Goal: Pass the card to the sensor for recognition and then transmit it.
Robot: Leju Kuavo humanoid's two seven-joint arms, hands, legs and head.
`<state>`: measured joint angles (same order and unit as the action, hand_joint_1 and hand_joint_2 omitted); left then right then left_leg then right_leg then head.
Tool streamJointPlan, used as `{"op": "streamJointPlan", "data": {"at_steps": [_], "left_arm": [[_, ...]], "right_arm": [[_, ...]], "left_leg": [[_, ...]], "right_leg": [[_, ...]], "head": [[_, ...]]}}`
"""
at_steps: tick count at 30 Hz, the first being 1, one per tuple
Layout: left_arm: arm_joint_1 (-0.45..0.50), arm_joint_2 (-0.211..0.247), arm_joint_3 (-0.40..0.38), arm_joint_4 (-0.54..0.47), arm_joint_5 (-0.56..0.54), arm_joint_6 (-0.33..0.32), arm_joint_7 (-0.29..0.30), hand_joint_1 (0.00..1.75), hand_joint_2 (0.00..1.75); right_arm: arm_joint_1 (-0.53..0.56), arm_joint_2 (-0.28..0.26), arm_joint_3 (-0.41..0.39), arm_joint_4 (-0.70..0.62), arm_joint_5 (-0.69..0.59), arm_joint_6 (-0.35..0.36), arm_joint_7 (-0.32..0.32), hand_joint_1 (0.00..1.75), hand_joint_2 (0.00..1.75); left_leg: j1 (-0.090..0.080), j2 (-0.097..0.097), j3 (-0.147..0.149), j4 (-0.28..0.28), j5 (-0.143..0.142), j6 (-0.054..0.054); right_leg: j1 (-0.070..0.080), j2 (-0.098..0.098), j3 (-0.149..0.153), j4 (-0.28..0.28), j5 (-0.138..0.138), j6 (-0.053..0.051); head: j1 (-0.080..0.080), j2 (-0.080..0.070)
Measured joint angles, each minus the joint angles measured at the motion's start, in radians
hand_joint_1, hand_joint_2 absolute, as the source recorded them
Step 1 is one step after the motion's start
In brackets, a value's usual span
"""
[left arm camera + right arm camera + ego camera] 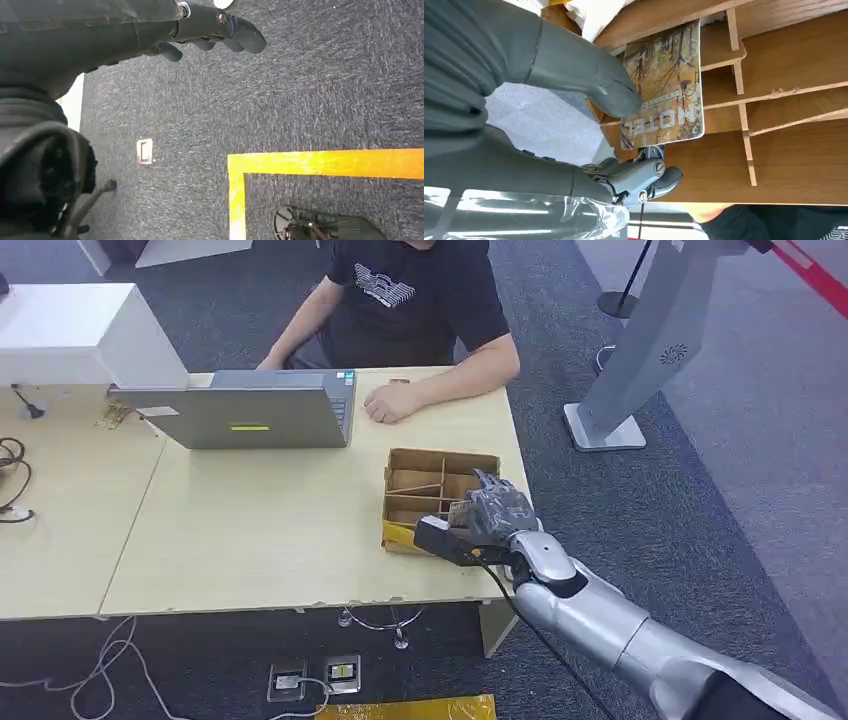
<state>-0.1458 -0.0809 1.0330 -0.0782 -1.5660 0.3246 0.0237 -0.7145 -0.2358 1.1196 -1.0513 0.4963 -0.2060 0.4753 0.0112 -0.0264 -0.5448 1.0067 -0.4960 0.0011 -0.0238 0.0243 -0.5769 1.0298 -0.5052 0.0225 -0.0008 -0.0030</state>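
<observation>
Currently the task stands at its first stage: pickup. The right hand [490, 515] holds the card [664, 85] between thumb [589, 80] and fingers [649, 177], over the slotted wooden box [440, 465] at the table's [250, 530] near right corner. Whether the card is fully clear of its slot cannot be judged. Presenting it to the sensor and handing it on are not yet done; no sensor can be identified with certainty.

Card: flat, rectangular, rounded corners, printed with an autumn tree scene and the word HOTEL.

The left hand [210, 30] hangs above the carpet, fingers loosely apart, holding nothing.
</observation>
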Motion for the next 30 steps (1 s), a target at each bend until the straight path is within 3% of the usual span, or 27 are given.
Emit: {"op": "streamJointPlan", "data": {"at_steps": [19,30], "left_arm": [[0.000,0.000,0.000,0.000,0.000,-0.002,0.001,0.00,0.00],[0.000,0.000,-0.006,0.000,0.000,-0.011,0.001,0.00,0.00]], "right_arm": [[-0.003,0.008,-0.001,-0.002,0.037,-0.032,-0.002,1.75,1.75],[-0.066,0.008,-0.047,-0.091,0.112,-0.084,0.047,1.75,1.75]], "left_leg": [[0.000,0.000,0.000,0.000,0.000,0.000],[0.000,0.000,0.000,0.000,0.000,0.000]], "right_leg": [[0.000,0.000,0.000,0.000,0.000,0.000],[0.000,0.000,0.000,0.000,0.000,0.000]], "head": [[0.000,0.000],[0.000,0.000]]}}
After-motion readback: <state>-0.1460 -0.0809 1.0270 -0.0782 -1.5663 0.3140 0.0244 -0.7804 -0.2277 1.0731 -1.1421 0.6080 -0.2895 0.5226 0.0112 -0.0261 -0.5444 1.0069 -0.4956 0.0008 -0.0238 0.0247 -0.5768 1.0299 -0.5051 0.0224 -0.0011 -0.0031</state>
